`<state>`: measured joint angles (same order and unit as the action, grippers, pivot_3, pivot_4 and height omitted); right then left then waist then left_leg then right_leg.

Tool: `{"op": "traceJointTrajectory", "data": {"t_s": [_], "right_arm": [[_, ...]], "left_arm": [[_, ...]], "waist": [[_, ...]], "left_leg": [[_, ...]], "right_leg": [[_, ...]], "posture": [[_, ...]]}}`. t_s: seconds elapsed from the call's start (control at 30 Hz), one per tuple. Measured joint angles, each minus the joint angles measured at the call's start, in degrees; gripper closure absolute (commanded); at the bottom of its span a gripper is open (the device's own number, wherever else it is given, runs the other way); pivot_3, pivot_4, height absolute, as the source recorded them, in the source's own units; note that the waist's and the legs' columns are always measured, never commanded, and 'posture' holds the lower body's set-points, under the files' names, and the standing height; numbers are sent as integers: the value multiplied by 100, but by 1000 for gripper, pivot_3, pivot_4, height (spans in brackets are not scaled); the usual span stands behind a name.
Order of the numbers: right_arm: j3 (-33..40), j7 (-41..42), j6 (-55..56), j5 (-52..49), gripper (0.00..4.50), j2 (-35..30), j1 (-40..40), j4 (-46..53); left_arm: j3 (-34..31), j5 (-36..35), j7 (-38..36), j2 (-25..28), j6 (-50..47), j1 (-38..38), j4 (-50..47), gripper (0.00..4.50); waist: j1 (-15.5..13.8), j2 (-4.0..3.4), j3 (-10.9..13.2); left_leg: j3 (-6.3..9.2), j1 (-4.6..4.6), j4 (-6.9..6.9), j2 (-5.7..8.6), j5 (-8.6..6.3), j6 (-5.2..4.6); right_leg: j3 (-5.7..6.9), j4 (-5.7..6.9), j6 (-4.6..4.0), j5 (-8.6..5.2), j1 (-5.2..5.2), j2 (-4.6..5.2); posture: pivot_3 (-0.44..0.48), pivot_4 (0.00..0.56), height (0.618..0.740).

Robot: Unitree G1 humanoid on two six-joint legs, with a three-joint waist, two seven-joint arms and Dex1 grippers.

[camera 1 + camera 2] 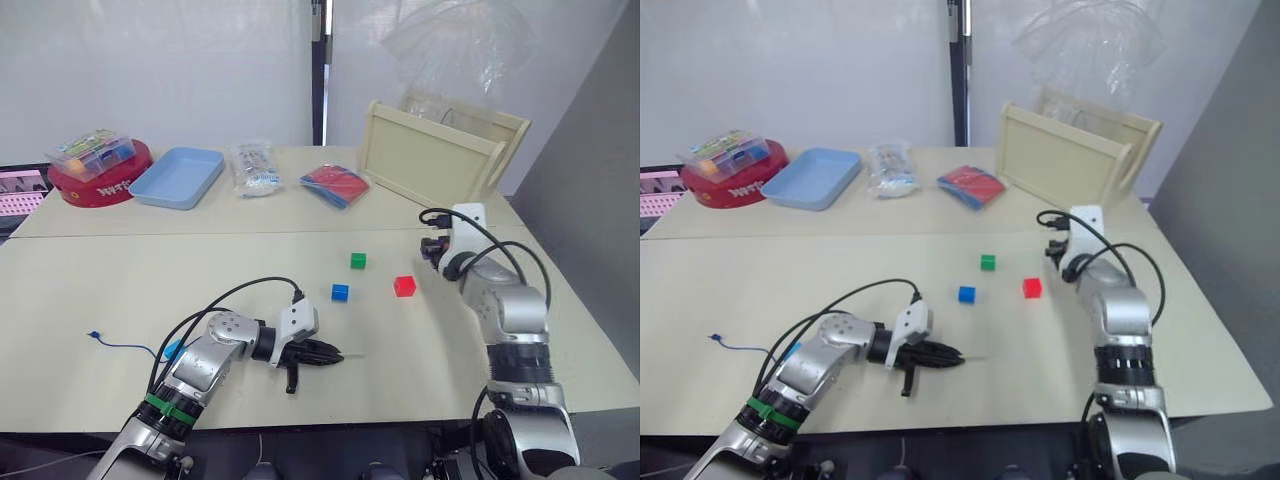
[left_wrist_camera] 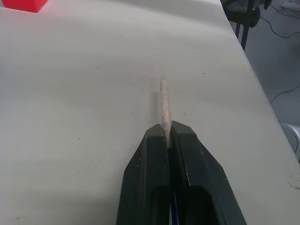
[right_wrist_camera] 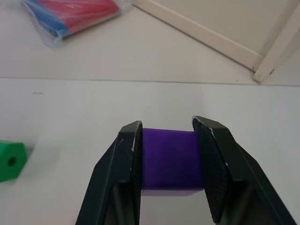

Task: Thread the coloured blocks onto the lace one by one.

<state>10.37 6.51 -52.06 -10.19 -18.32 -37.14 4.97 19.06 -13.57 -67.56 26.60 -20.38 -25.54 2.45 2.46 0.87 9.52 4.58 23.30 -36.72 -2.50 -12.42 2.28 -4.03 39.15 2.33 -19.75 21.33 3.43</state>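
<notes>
I have the cream table [image 1: 120,300] in front of me, and far along it stands a pale wooden tray [image 1: 430,160] tipped up on edge, with a light blue plastic tray [image 1: 178,178] to the far left. Beside that, at the far left edge, a clear box of coloured pieces [image 1: 92,153] sits on a red round tin [image 1: 100,185]. Between the two trays lie a clear packet [image 1: 255,168] and a bagged red-and-blue pack [image 1: 335,186].

My right gripper [image 3: 168,161] is out on the right side of the table, clamped on the purple block [image 3: 171,159], which sits squarely between its two fingers. My left gripper [image 1: 322,354] is low over the near middle of the table, closed tight on the lace [image 1: 125,346] just behind its pale stiff tip [image 2: 164,105], which sticks out ahead of the fingers, pointing right. The dark blue lace trails off to the left across the table, ending near the left edge.

Three blocks lie loose in the middle: the green block [image 1: 358,261] farthest, the blue block [image 1: 340,292] nearer and slightly left, the red block [image 1: 404,286] to their right. A cyan block [image 1: 173,350] shows by my left forearm, partly hidden.
</notes>
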Motion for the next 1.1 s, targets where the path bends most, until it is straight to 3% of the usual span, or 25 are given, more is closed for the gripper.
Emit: {"op": "traceJointTrajectory", "data": {"t_s": [0.2,0.37,0.47,0.57,0.7,0.97,1.0,1.1], "right_arm": [[-25,-164,-2208,-442,3346,254,522,2817],[-316,-315,-3751,-618,3346,951,611,4190],[-644,-455,-3988,-627,3346,1362,841,4426],[-1242,-677,-3868,-542,3346,1725,1591,4374],[-1699,-778,-3085,-310,3346,1550,2199,3838],[-1824,-782,-2491,-145,3346,1477,2391,3706],[-1827,-781,-2452,-138,2325,1486,2411,3706],[-1803,-715,-2398,-188,1373,1595,2429,3712]], "left_arm": [[2,-1,-4,-4,1,-5,3,4500],[-20,-16,1,17,-86,-11,1,4500],[-39,-44,5,64,-171,-7,-61,4500],[-169,-145,6,240,-292,43,-282,4500],[-327,-228,39,430,-408,63,-440,4500],[-336,-230,98,462,-511,125,-558,4500],[-336,-230,110,467,-517,127,-559,4500],[-336,-231,121,466,-568,127,-559,4500]], "waist": [[2,-3,0],[7,-3,0],[5,-3,0],[11,-3,0],[3,-2,0],[15,-2,0],[15,-2,0],[15,-2,0]], "left_leg": [[3,-1,6,-1,0,-1],[6,-4,6,0,0,-1],[6,-3,6,0,0,-1],[5,0,8,0,0,0],[4,-3,8,2,0,1],[5,-4,12,-1,0,0],[5,-4,12,0,0,0],[5,-4,12,-1,0,0]], "right_leg": [[0,-1,0,0,1,-2],[1,1,0,0,1,-3],[2,-2,0,0,2,-2],[1,-4,0,0,5,0],[2,-6,0,0,3,2],[2,-6,0,0,5,-2],[2,-6,0,0,4,-2],[2,-6,0,0,5,-2]], "posture": [[0,150,740],[0,150,740],[0,150,740],[0,150,740],[0,150,740],[0,150,740],[0,150,740],[0,150,740]]}}
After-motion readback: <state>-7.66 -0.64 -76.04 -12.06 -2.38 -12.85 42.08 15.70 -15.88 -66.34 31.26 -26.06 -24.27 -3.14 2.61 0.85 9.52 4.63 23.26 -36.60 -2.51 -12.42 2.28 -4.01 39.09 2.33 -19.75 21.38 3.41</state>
